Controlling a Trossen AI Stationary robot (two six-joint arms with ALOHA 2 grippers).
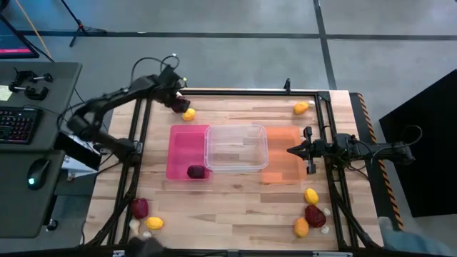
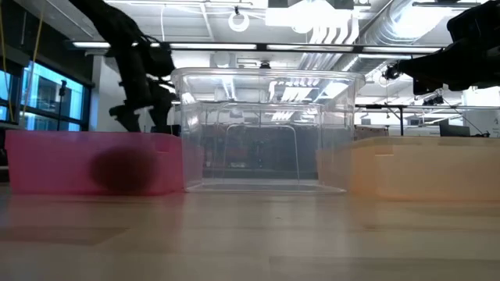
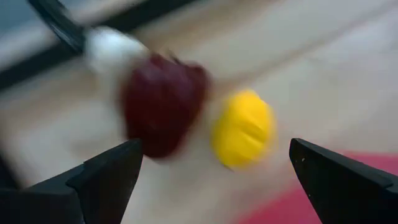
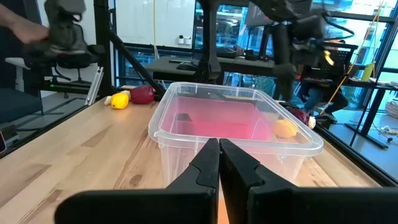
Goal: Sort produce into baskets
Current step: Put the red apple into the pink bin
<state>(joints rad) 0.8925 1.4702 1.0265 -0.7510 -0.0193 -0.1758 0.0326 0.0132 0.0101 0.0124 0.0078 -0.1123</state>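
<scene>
High view first, starting at the near edge of the table. In the near left corner lie a dark red lump, a yellow oval and a small white bulb. In the near right corner sits another bunch: a yellow oval, a dark red lump, an orange-yellow one and a little white bulb. Between these two bunches the wood is bare, with lots of room to move.

In the middle, three baskets stand in a row, touching side to side. The pink basket is on the left and has one dark red lump in its near corner. The clear basket is in the middle. The orange basket is on the right.

The right gripper hangs over the orange basket, pointing at the clear one. Its fingers are pressed tight together and hold nothing.

At the far edge, the left gripper is spread wide and holds nothing. Just in front of it lie a dark red lump and a yellow oval, side by side, with a white bulb behind them. They are near the far left corner, close to the black frame. One more yellow oval lies beside a small white bulb by the far right corner.
</scene>
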